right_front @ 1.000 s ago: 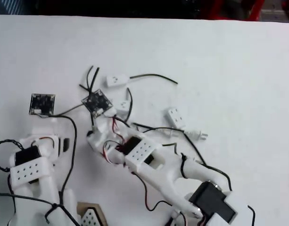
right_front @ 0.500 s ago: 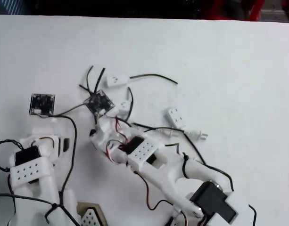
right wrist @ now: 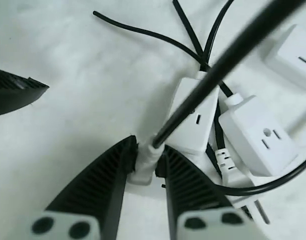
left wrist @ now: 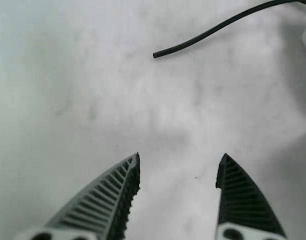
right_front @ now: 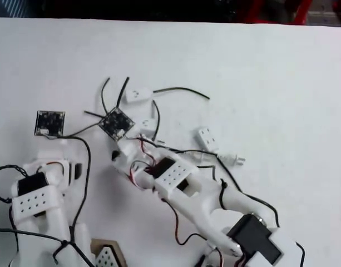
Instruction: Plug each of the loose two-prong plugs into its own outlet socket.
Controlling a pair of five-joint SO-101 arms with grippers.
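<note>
Starting with the high view, we see the right arm [right_front: 176, 179] stretched from five o'clock toward the table's middle. Over the last second it has slid slightly toward three o'clock, fanning the black cords [right_front: 112, 92] wider and nudging the nearest socket [right_front: 148, 123]. A loose plug [right_front: 235, 160] lies at three o'clock of the arm's tip.

Turning to the left wrist view, the left gripper [left wrist: 177, 162] gapes wide over the bare table [left wrist: 68, 75], holding nothing, with a cord end [left wrist: 155, 54] near.

In the right wrist view, the right gripper [right wrist: 147, 149] is clamped narrowly on a white plug [right wrist: 142, 172] that touches a socket body [right wrist: 192, 117]. Its prongs are hidden. We judge the push shoved the socket rather than seating the plug.
</note>
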